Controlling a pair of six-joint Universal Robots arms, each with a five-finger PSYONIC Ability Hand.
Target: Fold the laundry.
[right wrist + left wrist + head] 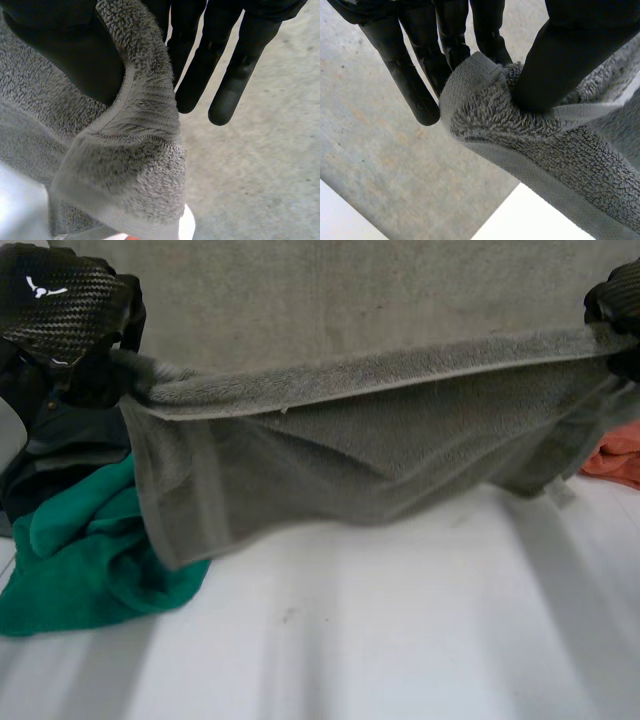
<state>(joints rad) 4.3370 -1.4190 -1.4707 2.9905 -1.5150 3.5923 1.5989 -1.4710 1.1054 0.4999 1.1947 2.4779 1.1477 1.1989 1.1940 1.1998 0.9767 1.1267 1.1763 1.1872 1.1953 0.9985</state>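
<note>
The left hand (70, 315) and right hand (615, 300) each pinch an upper end of the grey towel (360, 450) — thumb clamped against fingers. It hangs stretched above the table (400, 640).

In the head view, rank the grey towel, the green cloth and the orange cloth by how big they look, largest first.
1. grey towel, stretched across the view, though held up nearer the camera.
2. green cloth, bunched on the table.
3. orange cloth, partly hidden by the towel, so its true size is unsure.
</note>
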